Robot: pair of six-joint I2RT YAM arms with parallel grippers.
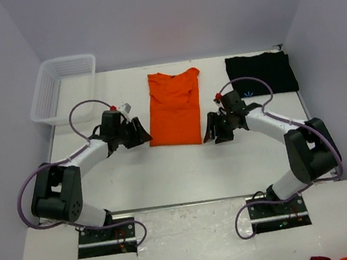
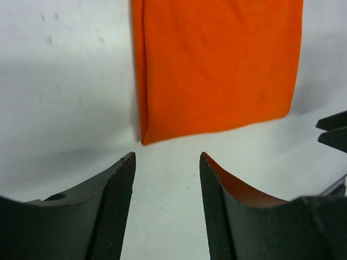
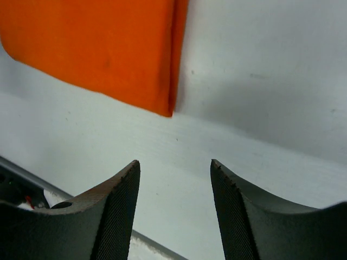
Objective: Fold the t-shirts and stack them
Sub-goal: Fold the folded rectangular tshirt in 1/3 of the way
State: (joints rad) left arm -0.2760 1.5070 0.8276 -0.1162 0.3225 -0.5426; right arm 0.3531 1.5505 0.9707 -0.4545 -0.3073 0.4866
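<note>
Orange shirt (image 1: 174, 107) lies folded into a long strip mid-table, collar end away from the arms. Black shirt (image 1: 261, 73) lies flat at the far right, well apart from it, so no stack yet. Left gripper (image 1: 136, 134) sits just beside the orange one's near left corner, jaws spread, nothing between them but bare table (image 1: 185, 167). Right gripper (image 1: 216, 128) is the same deal at the near right corner: jaws apart, empty, not touching cloth. White basket (image 1: 63, 87) is off in the far left corner.

2 black-white arms (image 1: 86, 157), purple cables (image 1: 91, 102)
</note>
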